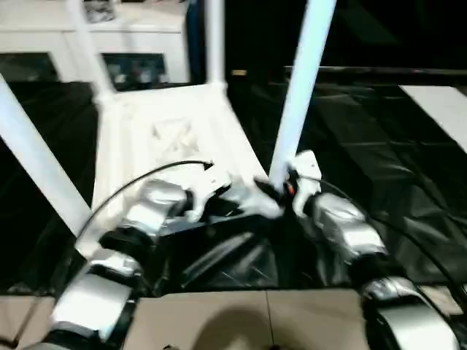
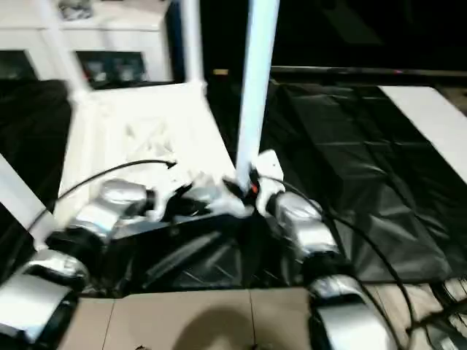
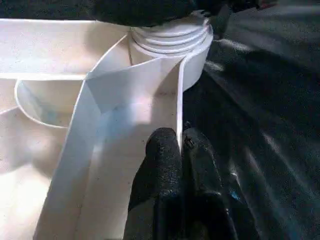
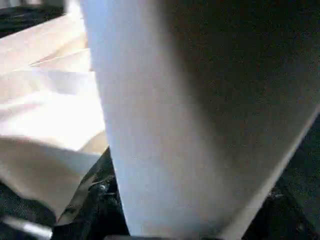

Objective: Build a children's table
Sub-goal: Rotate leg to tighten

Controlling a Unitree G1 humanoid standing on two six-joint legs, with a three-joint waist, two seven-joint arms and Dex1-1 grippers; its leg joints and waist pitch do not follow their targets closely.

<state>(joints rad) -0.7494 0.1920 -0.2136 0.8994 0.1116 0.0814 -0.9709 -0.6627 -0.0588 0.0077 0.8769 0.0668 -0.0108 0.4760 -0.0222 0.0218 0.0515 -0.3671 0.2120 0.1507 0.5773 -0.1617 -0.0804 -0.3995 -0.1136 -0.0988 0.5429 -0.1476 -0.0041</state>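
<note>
The white plastic rectangular tabletop (image 1: 175, 138) is lying upside down on the black plastic sheeting (image 1: 379, 146), ribbed underside up, with white tubular legs standing in its corner sockets. The left gripper (image 3: 181, 150) is pinching a thin rim wall beside the near threaded socket (image 3: 172, 37), fingers together on it, while the right gripper (image 1: 286, 188) is sitting at the base of the near white tubular leg (image 1: 300, 87), its jaws hidden. The hollow plastic is probably handling light, stiff and slick, so gripping the leg low near the socket seems best.

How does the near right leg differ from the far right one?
Near leg has the right gripper at its base; far leg is untended. Near leg shows threads above its socket; far leg looks seated. Both are white tubes.
</note>
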